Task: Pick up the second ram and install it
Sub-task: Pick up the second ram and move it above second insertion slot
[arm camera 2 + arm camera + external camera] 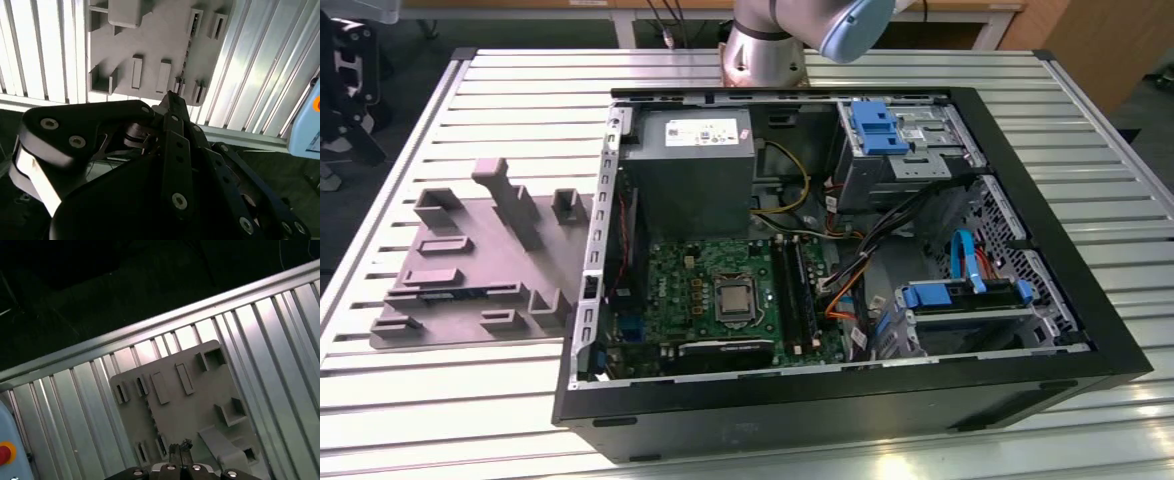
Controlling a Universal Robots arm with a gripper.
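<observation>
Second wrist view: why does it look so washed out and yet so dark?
In the second wrist view, glare bleaches the slatted table and grey tray, while the close gripper sits in shadow; the exterior view is evenly lit.

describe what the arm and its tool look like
In the exterior view the arm is a round silver-grey metal tube with a light blue cap on its joint. In the second wrist view the tool is matte black: flat linkage bars pinned with silver rivets, tapering to a narrow tip.
</observation>
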